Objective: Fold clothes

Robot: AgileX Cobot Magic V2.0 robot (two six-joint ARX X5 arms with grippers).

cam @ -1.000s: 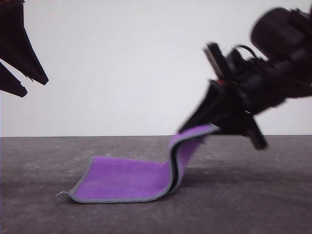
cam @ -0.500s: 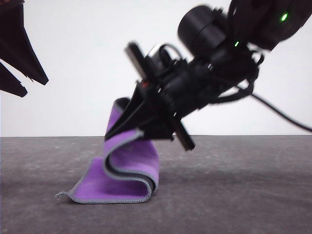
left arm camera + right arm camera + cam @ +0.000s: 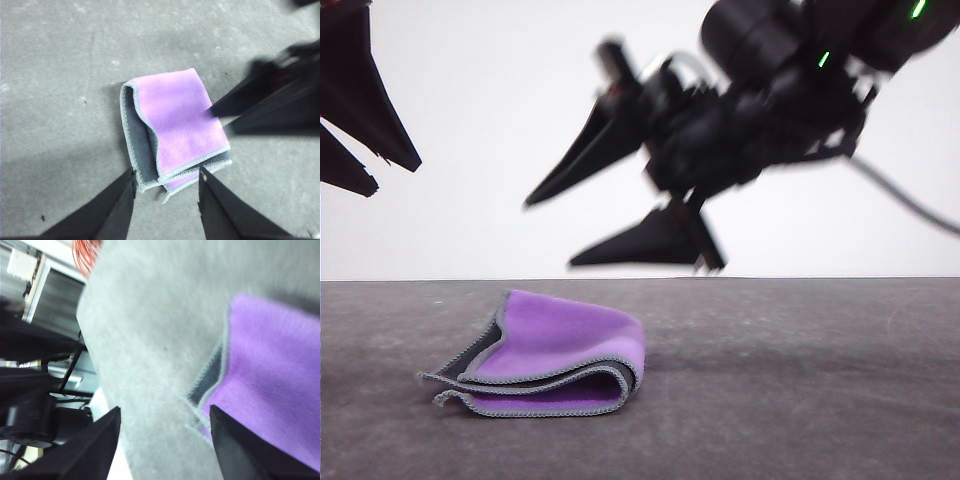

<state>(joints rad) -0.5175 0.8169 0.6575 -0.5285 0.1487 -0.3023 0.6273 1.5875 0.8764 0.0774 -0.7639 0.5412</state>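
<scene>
The purple cloth (image 3: 555, 358) lies folded over on the grey table (image 3: 800, 400), while the right tool (image 3: 548, 232) hovers above it with jaws apart and the left tool (image 3: 166, 185) likewise spread, holding nothing.

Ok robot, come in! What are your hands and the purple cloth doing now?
Right tool open, above the cloth, empty. Left tool open, empty, raised at left. Purple cloth folded over, lying on the table. Nothing in the way.

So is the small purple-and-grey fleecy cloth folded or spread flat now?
Folded: the purple-and-grey fleecy cloth lies doubled, stitched edges stacked, on the grey table.
</scene>
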